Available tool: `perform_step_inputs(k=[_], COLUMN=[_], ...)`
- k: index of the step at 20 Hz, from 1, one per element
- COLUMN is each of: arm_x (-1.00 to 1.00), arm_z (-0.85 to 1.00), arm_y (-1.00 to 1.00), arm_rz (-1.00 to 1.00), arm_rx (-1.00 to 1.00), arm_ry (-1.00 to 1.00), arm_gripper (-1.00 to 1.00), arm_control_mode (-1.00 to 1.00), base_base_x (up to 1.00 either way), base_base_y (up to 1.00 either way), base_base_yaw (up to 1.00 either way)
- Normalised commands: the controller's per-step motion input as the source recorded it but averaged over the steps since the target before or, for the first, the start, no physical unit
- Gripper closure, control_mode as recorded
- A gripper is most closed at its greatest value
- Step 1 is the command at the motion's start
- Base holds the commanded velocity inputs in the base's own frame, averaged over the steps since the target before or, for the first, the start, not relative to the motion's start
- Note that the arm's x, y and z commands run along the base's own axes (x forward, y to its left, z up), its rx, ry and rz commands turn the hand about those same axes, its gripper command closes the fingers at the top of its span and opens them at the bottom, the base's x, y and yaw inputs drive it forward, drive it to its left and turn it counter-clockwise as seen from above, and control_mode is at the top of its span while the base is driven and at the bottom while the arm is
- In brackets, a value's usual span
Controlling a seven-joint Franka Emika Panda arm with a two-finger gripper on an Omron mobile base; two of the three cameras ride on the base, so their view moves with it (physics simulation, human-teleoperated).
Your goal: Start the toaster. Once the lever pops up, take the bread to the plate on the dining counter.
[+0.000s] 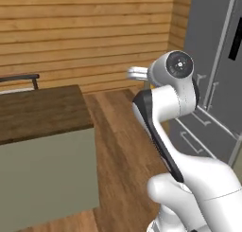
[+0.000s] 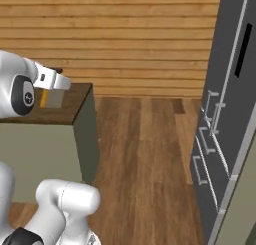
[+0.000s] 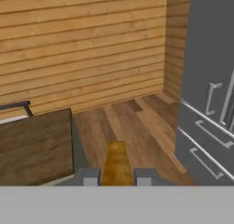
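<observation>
Gripping the bread (image 3: 117, 166) edge-on, tan with brown crust, the end effector (image 3: 117, 177) hovers beside the dining counter (image 3: 34, 147).

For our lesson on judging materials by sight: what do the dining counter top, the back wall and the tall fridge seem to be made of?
Dining counter top: dark brown wood, matt, streaky grain; its base looks painted pale green.
Wall: light wooden planks, shown by horizontal board lines and grain.
Fridge: probably grey metal, smooth flat doors with pale bar handles.
The bread in the pincer looks golden-brown with a dull surface.
</observation>
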Motion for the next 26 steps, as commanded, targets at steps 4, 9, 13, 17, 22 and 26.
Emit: perform_step_inputs(k=[4, 9, 13, 17, 22, 26], arm_x=[0.00, 0.00, 0.00, 0.00, 0.00, 0.00], arm_z=[0.00, 0.00, 0.00, 0.00, 0.00, 0.00], arm_y=[0.00, 0.00, 0.00, 0.00, 0.00, 0.00], arm_rz=[0.00, 0.00, 0.00, 0.00, 0.00, 0.00], arm_rx=[0.00, 0.00, 0.00, 0.00, 0.00, 0.00], arm_ry=[0.00, 0.00, 0.00, 0.00, 0.00, 0.00], arm_gripper=[1.00, 1.00, 1.00, 1.00, 1.00, 1.00], arm_control_mode=[1.00, 1.00, 1.00, 1.00, 1.00, 1.00], base_base_x=[0.69, 0.98, 1.00, 1.00, 1.00, 1.00], base_base_y=[-0.67, -0.43, -0.39, -0.31, -0.21, -0.20], base_base_yaw=[0.27, 0.21, 0.15, 0.15, 0.16, 0.17])
